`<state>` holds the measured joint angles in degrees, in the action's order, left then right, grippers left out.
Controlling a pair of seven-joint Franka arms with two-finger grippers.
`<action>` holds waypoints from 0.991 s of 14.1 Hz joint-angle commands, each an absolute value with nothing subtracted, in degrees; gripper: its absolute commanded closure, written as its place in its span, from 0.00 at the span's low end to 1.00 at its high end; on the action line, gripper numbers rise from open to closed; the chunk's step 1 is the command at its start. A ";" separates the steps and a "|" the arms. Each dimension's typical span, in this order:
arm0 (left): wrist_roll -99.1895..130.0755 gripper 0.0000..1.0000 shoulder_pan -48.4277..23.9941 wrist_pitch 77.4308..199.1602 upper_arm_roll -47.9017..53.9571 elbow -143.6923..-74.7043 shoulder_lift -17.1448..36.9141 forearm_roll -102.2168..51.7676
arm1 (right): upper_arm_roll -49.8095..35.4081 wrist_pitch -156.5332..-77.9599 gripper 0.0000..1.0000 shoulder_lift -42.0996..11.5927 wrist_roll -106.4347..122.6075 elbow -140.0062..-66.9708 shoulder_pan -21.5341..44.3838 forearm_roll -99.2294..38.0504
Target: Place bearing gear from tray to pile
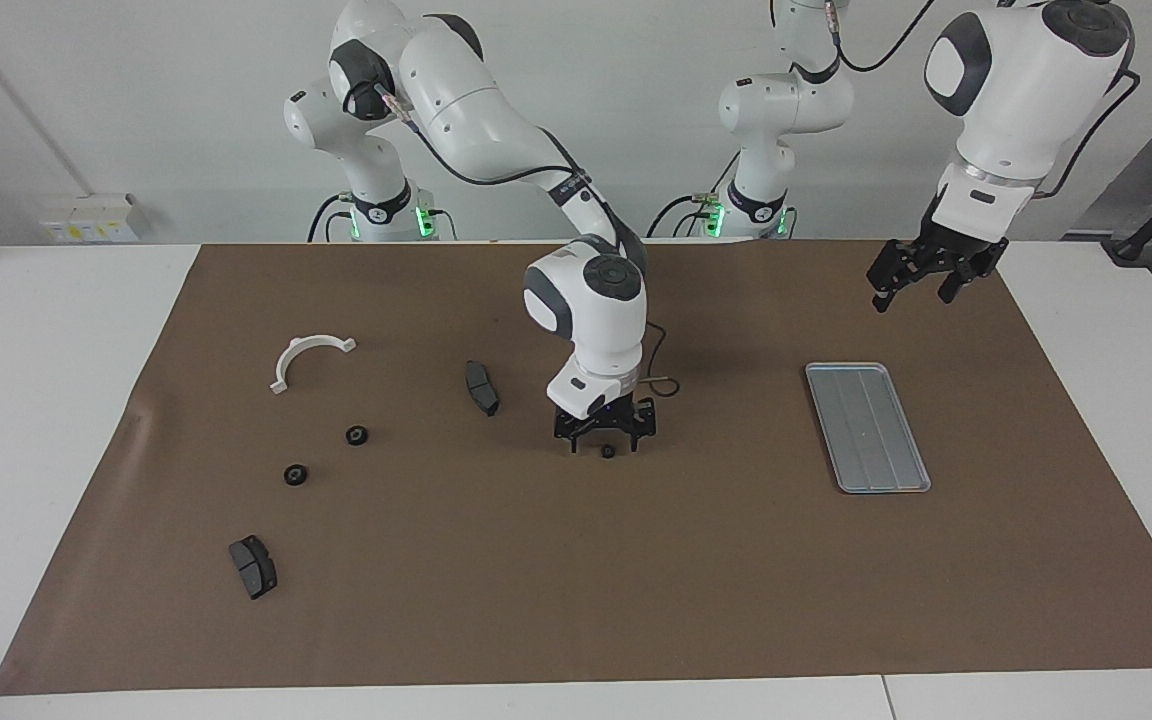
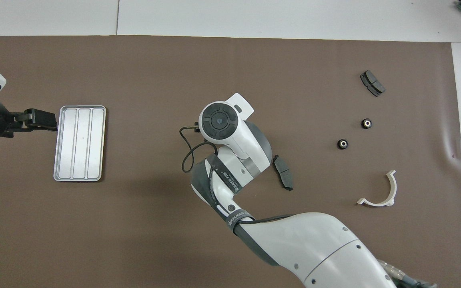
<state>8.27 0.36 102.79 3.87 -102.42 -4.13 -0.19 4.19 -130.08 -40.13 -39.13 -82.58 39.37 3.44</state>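
Note:
A small black bearing gear [image 1: 608, 451] lies on the brown mat in the middle of the table. My right gripper [image 1: 606, 443] stands low over it, open, with a finger on either side of the gear. In the overhead view the right wrist [image 2: 219, 120] hides both. The silver ridged tray [image 1: 868, 428] [image 2: 79, 143] lies toward the left arm's end and holds nothing. The pile lies toward the right arm's end: a white half-ring bracket [image 1: 308, 358] [image 2: 378, 192] and dark brake pads [image 1: 482, 388] [image 1: 253, 566]. My left gripper [image 1: 911, 290] [image 2: 52, 121] waits open in the air beside the tray.
Two more black bearing gears [image 1: 357, 435] [image 1: 296, 474] lie on the mat between the bracket and the pad farthest from the robots; they also show in the overhead view [image 2: 342, 144] [image 2: 367, 123]. A cable [image 2: 186, 156] loops off the right wrist.

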 commanded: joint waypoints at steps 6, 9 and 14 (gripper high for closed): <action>7.74 0.00 0.79 103.62 3.96 -104.41 -5.98 -1.05 | 4.13 -130.69 0.49 -40.34 -40.34 -82.79 39.20 4.48; 7.74 0.00 0.79 103.62 3.96 -104.33 -5.98 -1.05 | 4.13 -131.66 0.55 -40.43 -40.43 -82.62 39.20 4.48; 7.82 0.00 0.79 103.62 3.96 -104.33 -5.98 -1.05 | 4.13 -131.31 0.56 -40.34 -40.43 -82.79 39.29 4.40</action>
<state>8.27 0.36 102.79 3.92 -102.43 -4.23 -0.20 4.33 -130.47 -40.24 -39.13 -82.58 39.42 3.50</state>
